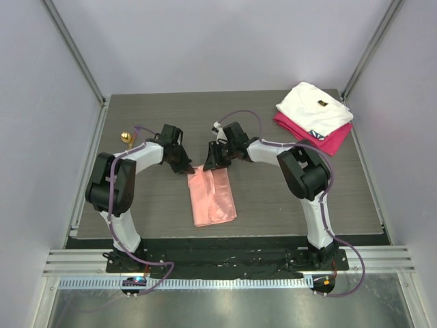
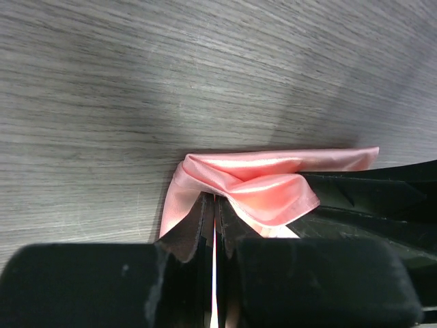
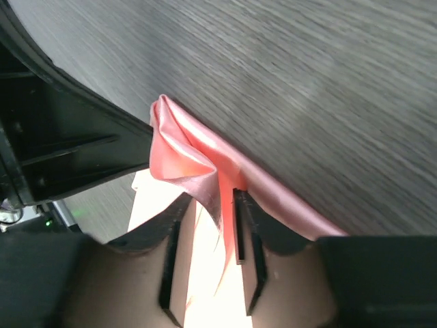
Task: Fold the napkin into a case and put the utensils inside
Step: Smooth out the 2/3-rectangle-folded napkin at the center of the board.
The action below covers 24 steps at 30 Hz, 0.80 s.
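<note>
Two tools of mine stand close together over the table (image 1: 287, 198), at the far edge of the napkin (image 1: 213, 195). The left tool (image 2: 214, 205) is clenched on the napkin's corner. The right tool (image 3: 208, 205) has its fingers a little apart around the fold, so I think that side can slip and the fold go crooked. Much free table lies beyond both tools. Of the utensils (image 1: 126, 137) I see only a gold one, outside my left tool.

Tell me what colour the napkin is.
The napkin is salmon pink, clearest from the left wrist.

The left pincer (image 2: 214, 208) is pinching the salmon napkin (image 2: 266, 179), its jaws pressing together on the crumpled edge, which is bunching up over the grey wood-grain surface (image 2: 205, 75).
</note>
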Available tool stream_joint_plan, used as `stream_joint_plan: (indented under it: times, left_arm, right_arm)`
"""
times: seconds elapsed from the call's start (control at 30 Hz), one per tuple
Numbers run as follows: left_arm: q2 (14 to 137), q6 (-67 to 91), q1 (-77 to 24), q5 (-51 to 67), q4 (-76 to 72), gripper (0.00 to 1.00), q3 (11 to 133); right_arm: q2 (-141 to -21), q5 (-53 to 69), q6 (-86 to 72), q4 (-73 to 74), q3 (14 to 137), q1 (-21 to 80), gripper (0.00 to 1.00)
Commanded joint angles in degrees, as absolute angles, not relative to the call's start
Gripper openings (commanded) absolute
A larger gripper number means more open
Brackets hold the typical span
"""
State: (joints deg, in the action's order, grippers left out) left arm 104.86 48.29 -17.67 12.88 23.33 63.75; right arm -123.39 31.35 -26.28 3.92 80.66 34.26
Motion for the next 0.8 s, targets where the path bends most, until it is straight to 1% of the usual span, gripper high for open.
stream_joint_plan:
  times: [0.0,0.23,0.37,0.5,0.57,0.77]
  left_arm:
    - [100.6,49.0,-17.9,11.3,22.3,0.06,64.6]
    - [99.1,49.5,-17.9,12.3,22.6,0.09,64.0]
    - [100.6,49.8,-18.5,13.2,21.8,0.09,64.5]
    - [103.4,50.4,-18.9,14.4,20.9,0.09,66.2]
    - [104.4,50.9,-19.2,14.7,20.4,0.09,67.1]
    - [106.6,51.6,-19.6,14.9,19.3,0.1,68.7]
  right_arm:
    - [-118.0,27.3,-25.5,9.0,80.5,34.2,0.4]
    - [-113.1,25.9,-26.5,9.2,76.8,34.3,0.45]
    - [-111.9,26.9,-27.8,9.0,74.7,34.4,0.46]
    - [-110.0,27.7,-30.1,5.1,69.9,35.1,0.47]
    - [-109.7,27.6,-30.8,4.4,69.0,35.6,0.45]
    - [-111.0,29.4,-32.8,0.4,66.2,35.9,0.33]
